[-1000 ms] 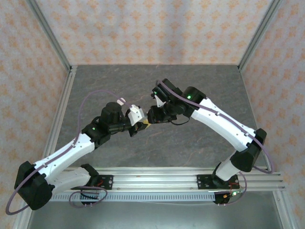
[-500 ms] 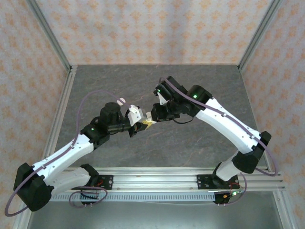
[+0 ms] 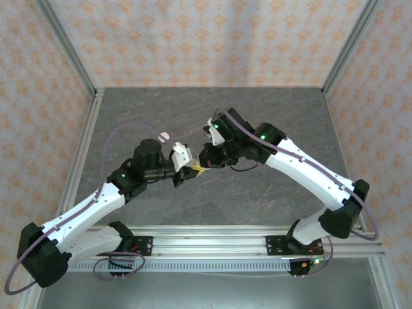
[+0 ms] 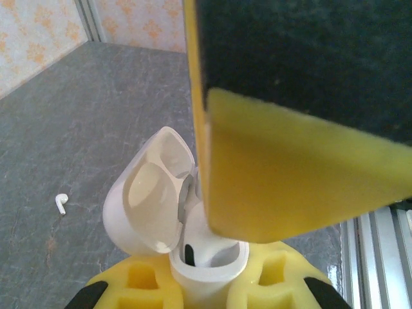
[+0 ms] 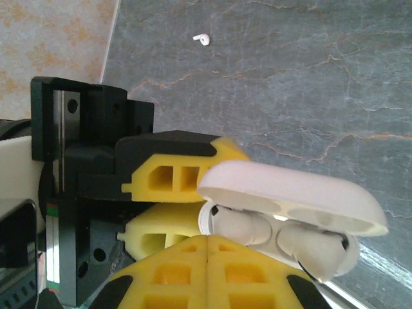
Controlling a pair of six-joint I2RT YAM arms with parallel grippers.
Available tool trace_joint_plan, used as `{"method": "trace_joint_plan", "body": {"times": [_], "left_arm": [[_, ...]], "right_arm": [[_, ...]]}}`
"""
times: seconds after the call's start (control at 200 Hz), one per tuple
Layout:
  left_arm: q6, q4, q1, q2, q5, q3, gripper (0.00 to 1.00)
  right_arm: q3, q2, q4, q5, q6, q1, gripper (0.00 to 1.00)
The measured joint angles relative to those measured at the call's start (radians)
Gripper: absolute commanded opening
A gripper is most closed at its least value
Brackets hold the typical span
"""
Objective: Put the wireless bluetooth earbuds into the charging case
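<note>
My left gripper is shut on the base of the white charging case, holding it above the table with its lid swung open. Two white earbuds sit in the case. My right gripper is shut, its yellow fingers pressed together with nothing between them, tips right against the case mouth beside the nearer earbud. From the left wrist, a right finger looms over the case opening. In the top view both grippers meet at mid-table. One loose earbud lies on the table.
The grey stone-look table is walled by patterned panels, with aluminium posts at the corners. A metal rail runs along the near edge by the arm bases. The left gripper's yellow fingers and black body stand close beside the right gripper.
My right gripper has closed its jaws and shifted slightly left and down toward the case. The left gripper has kept its hold on the case and barely moved.
</note>
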Motion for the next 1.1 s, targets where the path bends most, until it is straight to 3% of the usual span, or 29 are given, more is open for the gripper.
{"method": "trace_joint_plan", "body": {"times": [0.49,0.716,0.896,1.101], "left_arm": [[-0.003,-0.002,0.000,-0.020,0.003,0.000,0.00],[-0.012,-0.003,0.000,-0.046,0.038,0.000,0.00],[-0.065,0.013,0.000,-0.063,0.088,0.000,0.00],[-0.132,0.080,0.000,-0.063,0.112,0.002,0.00]], "right_arm": [[0.085,0.005,-0.052,0.056,-0.009,-0.022,0.00],[0.150,-0.035,-0.076,0.051,-0.024,-0.132,0.10],[0.037,-0.053,0.015,-0.055,-0.004,-0.262,0.13],[-0.188,-0.045,0.225,-0.256,0.108,-0.282,0.12]]}}
